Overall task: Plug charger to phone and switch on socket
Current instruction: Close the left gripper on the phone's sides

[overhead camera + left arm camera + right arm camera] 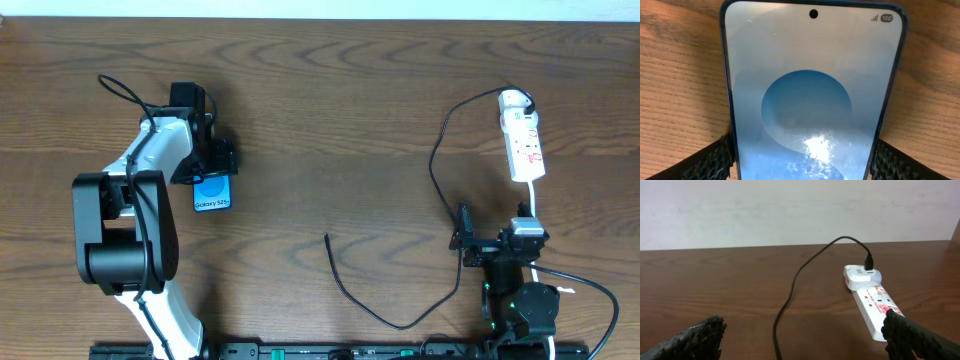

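Note:
The phone (212, 192) lies flat on the left of the table, blue screen up. It fills the left wrist view (812, 90). My left gripper (208, 162) (802, 152) has a finger against each long edge of the phone and is closing on it. The white socket strip (524, 140) (875, 307) lies at the far right, with a white adapter plugged in at its far end. The black charger cable (440, 190) (790, 292) runs from the adapter and loops round to its free plug tip (327, 237) mid-table. My right gripper (495, 238) (802, 330) is open and empty, just short of the strip.
The strip's white cord (533, 205) runs back past my right arm. A black rail (330, 352) lines the table's front edge. A pale wall (790, 210) stands behind the table.

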